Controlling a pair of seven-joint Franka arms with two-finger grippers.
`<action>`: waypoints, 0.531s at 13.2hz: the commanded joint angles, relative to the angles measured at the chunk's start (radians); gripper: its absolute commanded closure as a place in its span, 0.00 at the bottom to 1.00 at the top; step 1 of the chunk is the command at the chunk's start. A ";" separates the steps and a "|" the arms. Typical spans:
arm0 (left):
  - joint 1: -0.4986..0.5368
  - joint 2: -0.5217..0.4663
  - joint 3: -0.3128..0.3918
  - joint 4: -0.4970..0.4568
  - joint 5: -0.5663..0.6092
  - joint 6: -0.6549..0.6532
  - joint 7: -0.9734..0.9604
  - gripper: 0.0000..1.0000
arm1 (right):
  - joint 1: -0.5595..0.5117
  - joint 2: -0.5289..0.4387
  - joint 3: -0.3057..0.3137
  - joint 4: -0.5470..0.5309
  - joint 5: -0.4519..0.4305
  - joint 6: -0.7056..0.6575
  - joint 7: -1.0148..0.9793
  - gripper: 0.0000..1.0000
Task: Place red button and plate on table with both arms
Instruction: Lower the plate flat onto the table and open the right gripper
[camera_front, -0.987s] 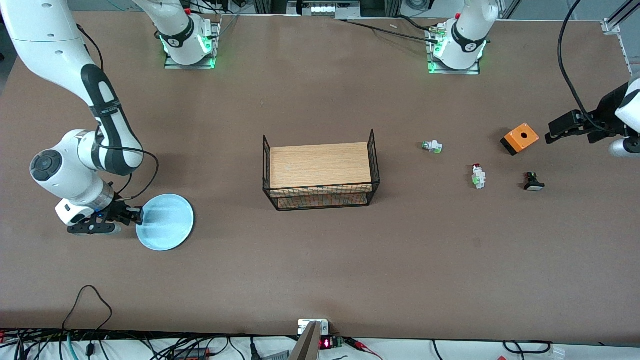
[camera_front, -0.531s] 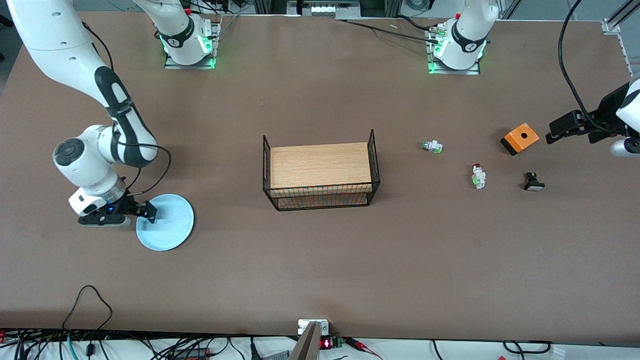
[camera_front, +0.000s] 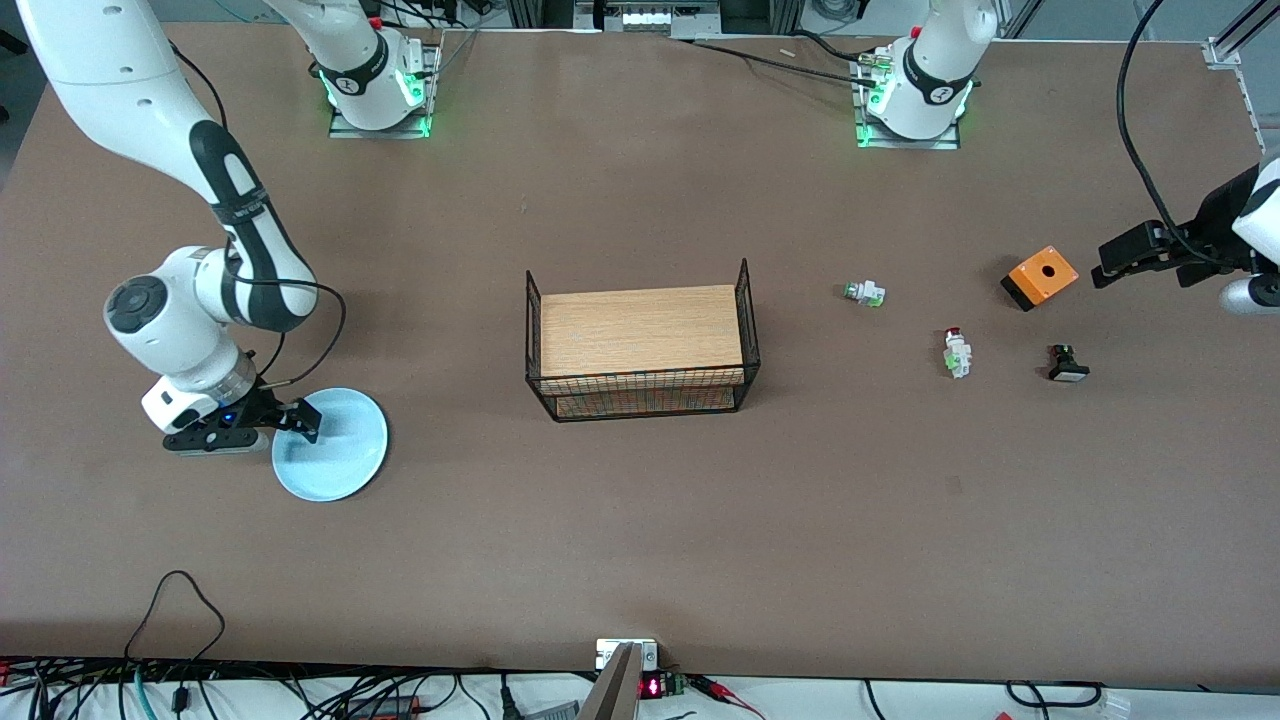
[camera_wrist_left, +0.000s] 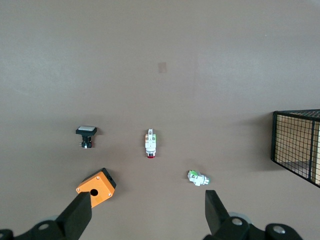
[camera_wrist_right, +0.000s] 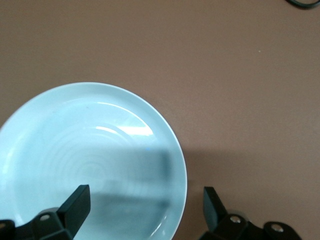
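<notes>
The light-blue plate (camera_front: 335, 450) lies flat on the brown table (camera_front: 620, 520) toward the right arm's end. My right gripper (camera_front: 300, 420) is open and empty, just above the plate's rim; in the right wrist view the plate (camera_wrist_right: 90, 160) fills the space under its spread jaws (camera_wrist_right: 145, 205). The red button (camera_front: 956, 352) lies on the table toward the left arm's end; it also shows in the left wrist view (camera_wrist_left: 150, 144). My left gripper (camera_front: 1110, 262) is open and empty, in the air beside the orange box (camera_front: 1040, 277), apart from the red button.
A black wire rack with a wooden top (camera_front: 640, 340) stands mid-table. A white part with a green cap (camera_front: 864, 293) and a black-bodied button (camera_front: 1067, 364) lie near the red button. Cables run along the table's near edge (camera_front: 180, 600).
My right gripper has let go of the plate's rim, risen slightly and shifted over the plate. The plate stays flat where it was. The left arm has not moved.
</notes>
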 joint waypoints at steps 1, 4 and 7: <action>0.005 -0.008 -0.003 0.006 0.015 -0.001 0.007 0.00 | 0.000 -0.047 0.001 0.124 0.003 -0.264 -0.012 0.00; 0.004 -0.008 -0.008 0.007 0.015 -0.001 0.007 0.00 | 0.001 -0.100 -0.005 0.230 -0.070 -0.508 -0.012 0.00; 0.004 -0.014 -0.008 0.007 0.014 -0.007 0.004 0.00 | 0.000 -0.165 -0.005 0.337 -0.124 -0.778 -0.011 0.00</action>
